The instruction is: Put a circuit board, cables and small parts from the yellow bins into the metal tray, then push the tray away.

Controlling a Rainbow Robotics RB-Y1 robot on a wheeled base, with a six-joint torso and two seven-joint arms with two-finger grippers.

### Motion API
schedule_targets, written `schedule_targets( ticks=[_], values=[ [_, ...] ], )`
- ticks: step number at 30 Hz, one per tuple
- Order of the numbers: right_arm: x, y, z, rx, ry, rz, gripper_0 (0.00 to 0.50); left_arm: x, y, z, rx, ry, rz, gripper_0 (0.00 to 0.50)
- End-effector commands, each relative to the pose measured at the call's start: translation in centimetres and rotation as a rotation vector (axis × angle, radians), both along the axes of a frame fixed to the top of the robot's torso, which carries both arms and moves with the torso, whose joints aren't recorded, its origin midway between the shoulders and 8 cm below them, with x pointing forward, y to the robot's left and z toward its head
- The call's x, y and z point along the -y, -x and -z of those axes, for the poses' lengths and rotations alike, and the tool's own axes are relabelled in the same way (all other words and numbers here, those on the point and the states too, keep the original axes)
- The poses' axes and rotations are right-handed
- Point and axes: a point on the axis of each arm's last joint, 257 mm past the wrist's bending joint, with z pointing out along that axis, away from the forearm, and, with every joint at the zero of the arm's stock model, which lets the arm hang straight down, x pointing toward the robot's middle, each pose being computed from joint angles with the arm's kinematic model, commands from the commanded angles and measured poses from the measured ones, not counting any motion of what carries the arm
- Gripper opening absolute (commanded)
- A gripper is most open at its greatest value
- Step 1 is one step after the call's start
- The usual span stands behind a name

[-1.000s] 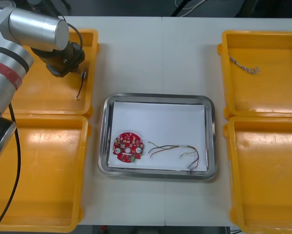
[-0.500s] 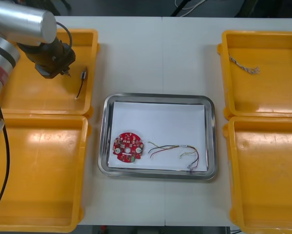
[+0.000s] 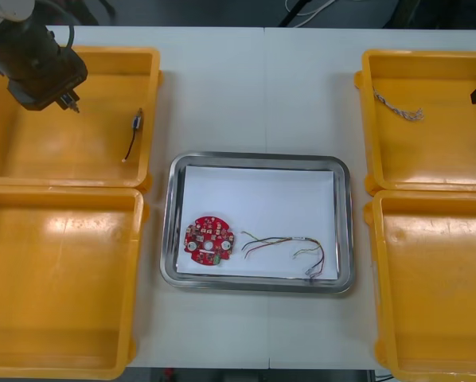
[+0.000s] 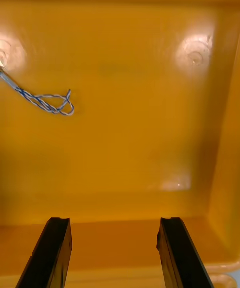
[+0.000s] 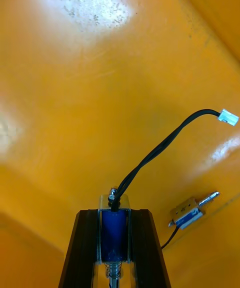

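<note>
Hand on left [image 3: 68, 101] holds small metal part [image 5: 114, 230].

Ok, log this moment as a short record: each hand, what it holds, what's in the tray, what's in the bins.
left hand: over the far left bin, shut on a small metal part with a black cable
right hand: open, over the far right bin
tray: circuit board, red and yellow cable
in bins: second black-cabled part; blue and white cable
</note>
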Motion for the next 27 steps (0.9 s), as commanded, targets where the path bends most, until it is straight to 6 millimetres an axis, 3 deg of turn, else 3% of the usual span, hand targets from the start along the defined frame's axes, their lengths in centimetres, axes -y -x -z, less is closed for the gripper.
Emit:
schedule_targets(
  ticks=[1, 8, 19, 27],
  values=[
    [-2.3, -2.8, -2.6, 0.081, 0.013, -0.048, 0.5, -0.9, 0.9, -4.0, 0.015, -0.092, 0.071, 0.0],
    [-3.4, -5.4, -1.5, 0.123, -0.016, -0.039, 0.5, 1.9, 3.0, -4.5, -0.005, -0.132, 0.172, 0.0],
    [-4.6, -8.8, -0.2, 0.198, -0.041, -0.02, 0.5, 10.3, 7.5, -5.2, 0.006, -0.142, 0.411, 0.0],
    [-4.6, -10.0, 2.1, 0.218, -0.044, -0.004, 0.5, 15.3, 9.0, -3.9, 0.008, -0.161, 0.515, 0.0]
  ],
)
